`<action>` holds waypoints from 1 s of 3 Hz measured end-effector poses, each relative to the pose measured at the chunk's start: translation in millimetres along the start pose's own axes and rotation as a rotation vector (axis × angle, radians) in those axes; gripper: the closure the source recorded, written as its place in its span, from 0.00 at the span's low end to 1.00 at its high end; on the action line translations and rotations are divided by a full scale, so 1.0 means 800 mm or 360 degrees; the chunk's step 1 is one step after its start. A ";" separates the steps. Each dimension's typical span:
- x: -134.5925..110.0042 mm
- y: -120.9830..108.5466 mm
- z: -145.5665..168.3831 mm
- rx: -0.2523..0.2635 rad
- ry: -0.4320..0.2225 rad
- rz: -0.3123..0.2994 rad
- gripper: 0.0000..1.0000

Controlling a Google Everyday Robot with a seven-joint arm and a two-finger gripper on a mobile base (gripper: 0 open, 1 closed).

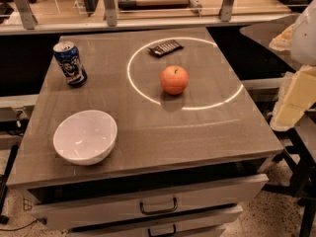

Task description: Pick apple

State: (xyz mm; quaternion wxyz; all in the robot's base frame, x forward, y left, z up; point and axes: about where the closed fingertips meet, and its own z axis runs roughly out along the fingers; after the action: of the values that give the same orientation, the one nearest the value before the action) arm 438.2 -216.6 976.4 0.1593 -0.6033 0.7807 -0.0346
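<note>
wooden cabinet top [207, 127] seen from above and in front; a bright ring of light [129, 78] is cast on its far right part; every place below is given against this ring.

apple [174, 79]: orange-red, round, stem dimple up; sits on the wood inside the ring, close to the middle, a bit to the view-left; dark shadow on its near side; touches nothing else, nothing grips it.

gripper [290, 98]: pale yellowish-white shape at the right edge of the view, outside the ring and past the cabinet's right edge, well apart from the apple; partly cut off by the frame; it is fully open; nothing seen held in it.

dark flat packet [166, 47]: lies at the ring's far left arc, mostly just inside it; apart from the apple.

soda can [70, 63]: blue printed, upright with a slight lean; outside the ring, on its view-left, toward the far left corner.

white bowl [85, 136]: upright; outside the ring, off its near left side, close to the front edge.

two drawers with dark handles [158, 207] on the cabinet front, below the ring's near side; metal railing posts [109, 4] beyond the ring's far side.
</note>
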 end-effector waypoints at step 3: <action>-0.061 -0.029 0.034 0.0028 -0.0134 -0.0132 0.00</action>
State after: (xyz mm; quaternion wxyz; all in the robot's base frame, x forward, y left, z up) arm 478.7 -173.0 966.3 0.1956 -0.6347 0.7473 -0.0227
